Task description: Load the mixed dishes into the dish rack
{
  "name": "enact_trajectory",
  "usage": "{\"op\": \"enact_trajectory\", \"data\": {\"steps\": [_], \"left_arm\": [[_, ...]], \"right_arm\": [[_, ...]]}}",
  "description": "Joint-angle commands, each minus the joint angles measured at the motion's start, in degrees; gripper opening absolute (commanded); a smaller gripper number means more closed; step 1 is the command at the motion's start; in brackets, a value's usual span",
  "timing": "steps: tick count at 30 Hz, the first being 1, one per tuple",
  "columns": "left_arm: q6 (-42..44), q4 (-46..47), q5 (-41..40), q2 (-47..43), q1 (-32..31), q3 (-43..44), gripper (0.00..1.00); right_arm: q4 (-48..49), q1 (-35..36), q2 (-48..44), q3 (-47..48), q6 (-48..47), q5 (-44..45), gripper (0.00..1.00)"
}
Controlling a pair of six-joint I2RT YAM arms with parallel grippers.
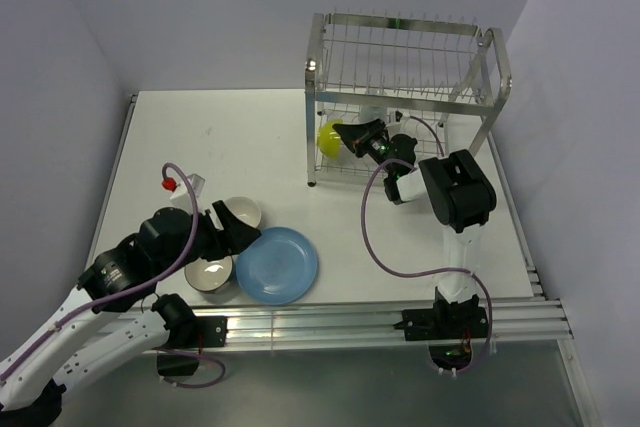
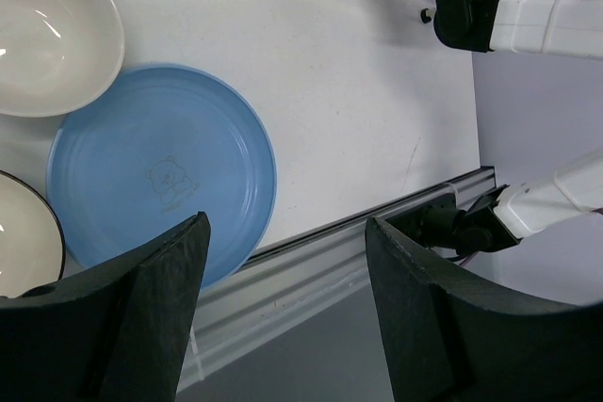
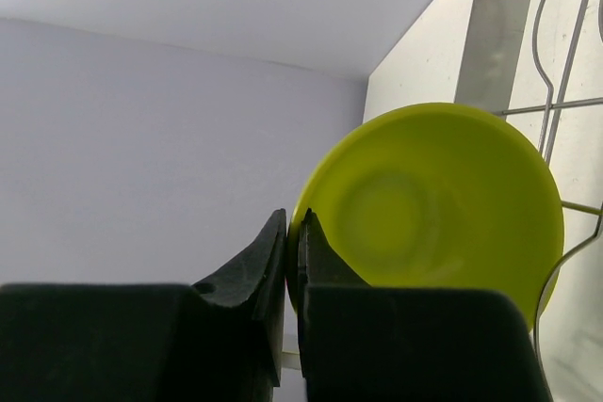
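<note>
Right gripper [image 1: 352, 137] clamped on rim of lime-green bowl [image 1: 330, 137], one finger on each side of the edge, no gap between pads and rim in the wrist view. Bowl on edge, round face toward the wrist camera, lying beyond the fingertips toward the left of the overhead frame. Placed at the left end of the dish rack [image 1: 400, 57], lower tier, just right of the front-left post, rack wires close by on the right of the wrist view. Cannot tell whether resting on the wires or hanging clear of them. Right arm up from its base at lower right, elbow high, forearm angled toward upper left, wrist reaching in under the top shelf. Left gripper [image 1: 232, 225] with jaws wide apart and nothing between them, hovering at lower left of the table [image 1: 250, 137] over the near edge of the blue plate [image 1: 278, 265], with cream bowl [image 1: 243, 212] and dark bowl with white inside [image 1: 210, 275] just beside it, all well apart from the rack. Mug not made out with certainty. Judged: placing step under way, right arm alone within reach. Next move likely opening the jaws to let go of the rim. Some risk of the bowl rolling or tipping if freed unsupported.
</note>
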Motion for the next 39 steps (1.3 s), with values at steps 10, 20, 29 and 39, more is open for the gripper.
{"op": "enact_trajectory", "data": {"steps": [10, 20, 29, 39], "left_arm": [[-1.29, 2.41, 1.54, -0.35, 0.23, -1.17, 0.74], [-5.59, -0.48, -5.04, 3.33, 0.23, -0.38, 0.72], [-11.75, -6.72, -16.38, 16.85, 0.31, 5.41, 0.73], [-11.4, -8.84, -19.56, 28.03, 6.28, 9.73, 0.73]], "right_arm": [[0.02, 1.35, -4.29, -4.22, -4.89, 1.34, 0.42], [0.02, 1.35, -9.56, -8.09, -6.55, 0.38, 0.54], [-2.6, 0.99, -18.69, -17.82, -8.93, 1.51, 0.61], [-20.69, 3.72, -42.92, -29.36, -16.13, 6.52, 0.61]]}}
